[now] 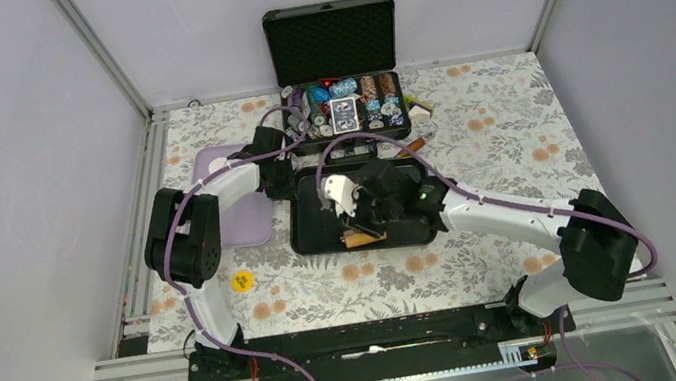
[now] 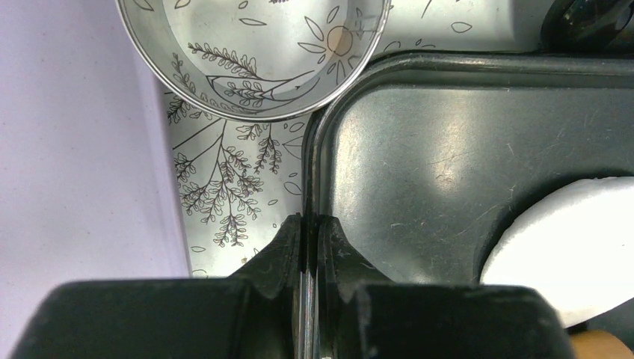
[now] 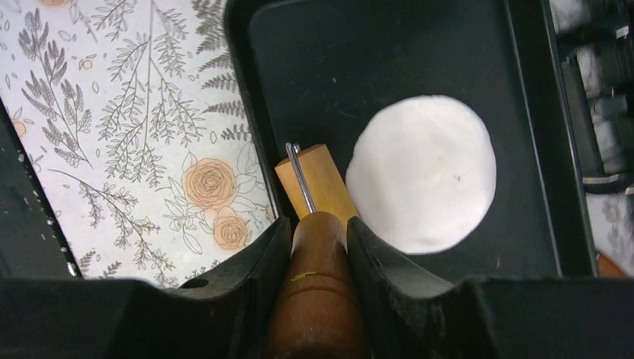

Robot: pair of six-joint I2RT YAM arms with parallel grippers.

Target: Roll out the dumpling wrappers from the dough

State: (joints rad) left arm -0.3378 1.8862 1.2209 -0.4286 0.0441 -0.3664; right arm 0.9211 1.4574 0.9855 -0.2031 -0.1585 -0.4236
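Surface: floral tablecloth point(image 3: 112, 112), scuffed black metal tray point(image 3: 314, 60).
Right gripper point(image 3: 318, 235): clamped on wooden-handled metal tool point(image 3: 325, 183).
Dough point(image 3: 422, 172): smooth flat white round, tool's 2 o'clock.
Left gripper point(image 2: 310, 232): pinching tray rim.

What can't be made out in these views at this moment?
- Dough: top view, right gripper covers part of it; left wrist view, right edge cuts it.
- Rolling pin: right wrist view, gripper hides its length.
- Cutter: left wrist view, top edge cuts it.
- Case contents: top view, too small.
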